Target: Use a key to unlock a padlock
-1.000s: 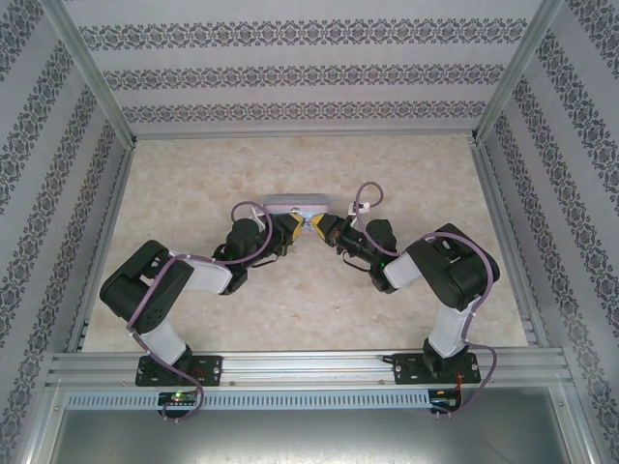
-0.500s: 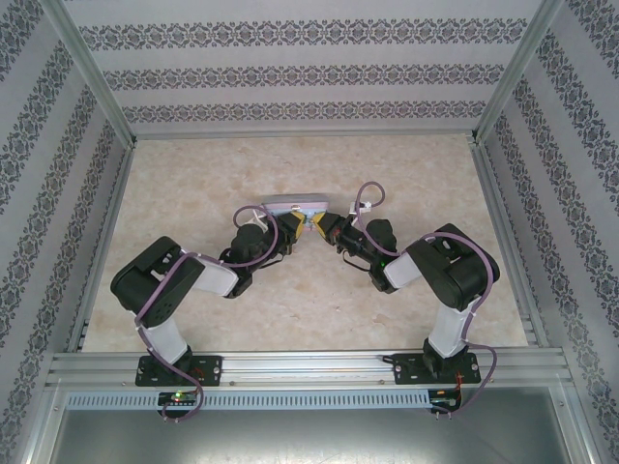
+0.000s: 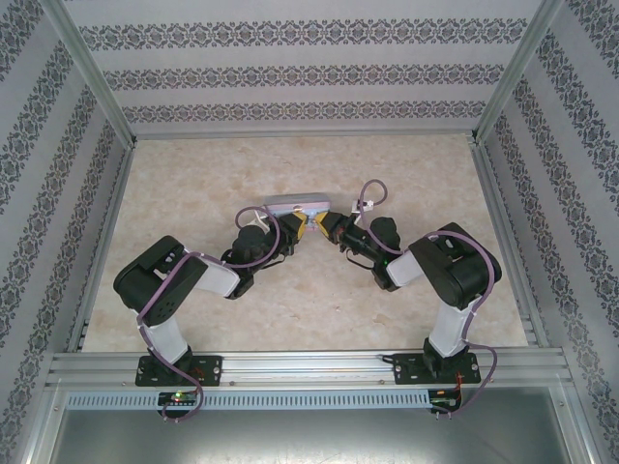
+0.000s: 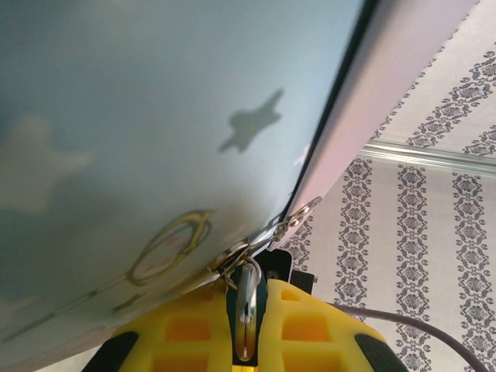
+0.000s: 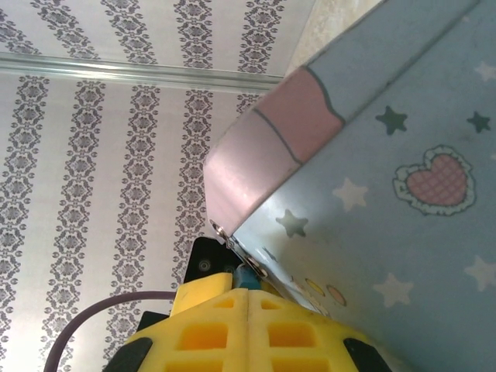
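Observation:
A pastel-blue tin box (image 3: 295,205) with a pink lid lies mid-table, and both grippers meet at its front. In the left wrist view my left gripper (image 4: 248,298) is shut on the padlock (image 4: 246,325), a small teal body with a silvery face. Its loop hooks through the box's metal hasp (image 4: 260,242). From above, the left gripper (image 3: 298,228) and right gripper (image 3: 323,224) almost touch. The yellow pads of the right gripper (image 5: 248,298) are pressed together, and a small teal piece (image 5: 246,277) sits at their tips by the hasp. The key is hidden.
The box's blue side (image 4: 155,116) sits very close to the left wrist camera, and its starred side (image 5: 403,194) stands beside the right fingers. Patterned walls (image 3: 300,72) and aluminium rails (image 3: 300,365) enclose the marbled table (image 3: 174,184).
The left arm has swung inward and its gripper has slid slightly right along the box front, toward the right gripper. The right arm has barely moved.

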